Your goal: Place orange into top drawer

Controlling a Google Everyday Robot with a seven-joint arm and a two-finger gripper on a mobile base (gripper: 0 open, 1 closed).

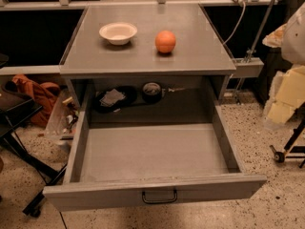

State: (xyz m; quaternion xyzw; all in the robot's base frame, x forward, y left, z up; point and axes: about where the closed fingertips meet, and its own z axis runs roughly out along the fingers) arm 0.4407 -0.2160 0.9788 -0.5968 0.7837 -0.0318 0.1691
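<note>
The orange sits on the grey cabinet top, right of centre, next to a white bowl. The top drawer is pulled fully open below, and its grey inside holds a few dark items at the back. Its front panel faces me with a small dark wire handle at its centre. Pale white and cream shapes reach in at the right edge, and I cannot tell what they are.
The back of the open drawer holds a dark roll of tape and a flat dark item. An orange bag and black stand legs are on the floor at left. A wheeled stand is at right.
</note>
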